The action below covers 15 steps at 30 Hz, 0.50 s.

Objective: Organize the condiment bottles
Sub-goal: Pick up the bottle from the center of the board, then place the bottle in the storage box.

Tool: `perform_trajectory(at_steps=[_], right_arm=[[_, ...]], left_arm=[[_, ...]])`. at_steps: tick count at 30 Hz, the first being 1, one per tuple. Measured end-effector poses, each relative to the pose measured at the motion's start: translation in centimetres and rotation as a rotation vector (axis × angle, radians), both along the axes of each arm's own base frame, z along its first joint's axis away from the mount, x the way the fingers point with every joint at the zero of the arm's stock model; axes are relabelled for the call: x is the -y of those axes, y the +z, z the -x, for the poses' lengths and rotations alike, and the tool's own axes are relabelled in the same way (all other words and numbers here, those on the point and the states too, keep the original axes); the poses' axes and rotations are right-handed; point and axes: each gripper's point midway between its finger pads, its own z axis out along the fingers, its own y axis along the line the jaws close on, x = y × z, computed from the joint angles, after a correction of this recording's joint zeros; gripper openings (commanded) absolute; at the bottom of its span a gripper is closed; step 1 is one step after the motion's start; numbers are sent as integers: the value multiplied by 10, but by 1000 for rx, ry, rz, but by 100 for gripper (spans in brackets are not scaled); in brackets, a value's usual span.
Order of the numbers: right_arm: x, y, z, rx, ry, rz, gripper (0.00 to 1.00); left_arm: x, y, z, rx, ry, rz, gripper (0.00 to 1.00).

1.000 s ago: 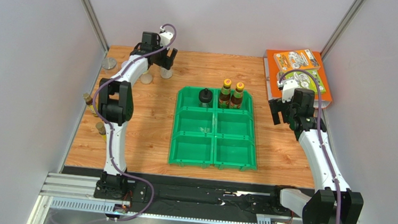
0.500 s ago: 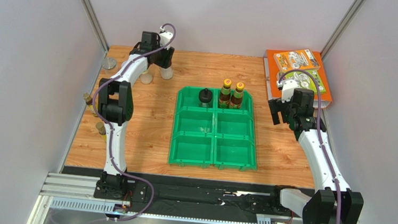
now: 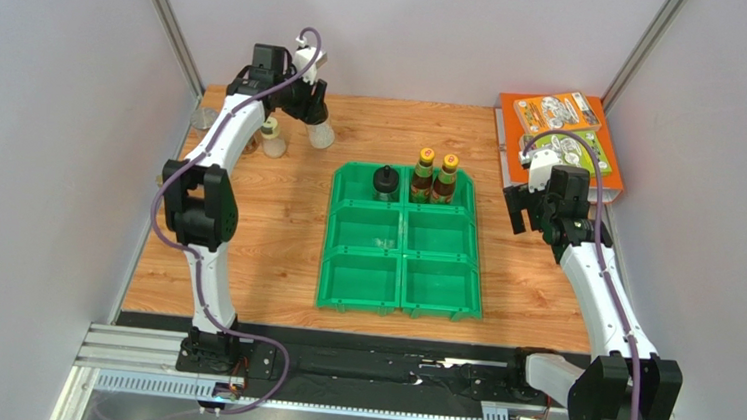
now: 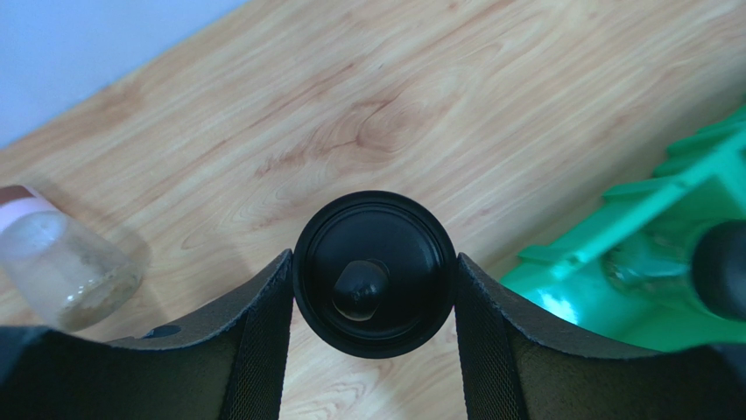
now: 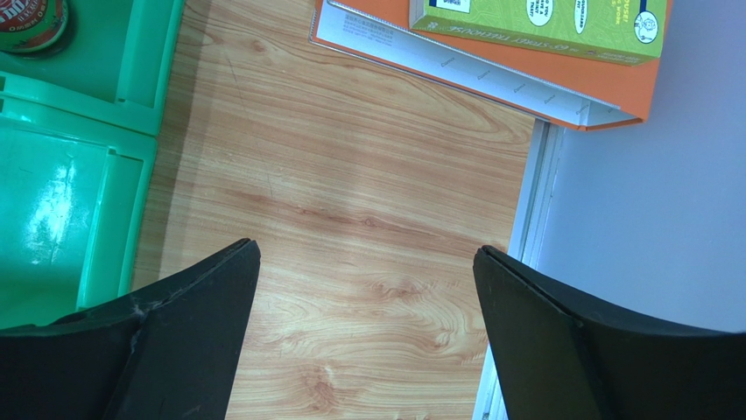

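My left gripper (image 3: 311, 111) is shut on a clear bottle with a black knobbed cap (image 3: 321, 134) and holds it just above the wood at the back left. In the left wrist view the cap (image 4: 374, 273) fills the gap between both fingers (image 4: 263, 350). A clear pink-capped jar (image 4: 61, 267) stands beside it, but my left arm hides it in the top view (image 3: 273, 140). The green bin (image 3: 401, 272) holds a black-capped jar (image 3: 385, 183) and two amber bottles (image 3: 434, 176) in its back compartments. My right gripper (image 3: 526, 210) is open and empty right of the bin.
Orange and green books (image 3: 559, 134) lie at the back right, and show in the right wrist view (image 5: 525, 52). A silver-capped jar (image 3: 202, 116) stands by the left wall. The bin's corner (image 4: 692, 201) is just right of my left gripper.
My left gripper has closed on the black-capped bottle and raised it slightly to the right; the left arm's elbow has lifted. The right arm has not moved.
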Motion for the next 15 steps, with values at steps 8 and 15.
perform_trajectory(at_steps=[8,15], right_arm=[[0,1,1,2,0,-1,95],[-1,3,2,5,4,-4,95]], left_arm=[[49,53,74,60,-159,35,0],[98,12,125,-33,-288,24,0]])
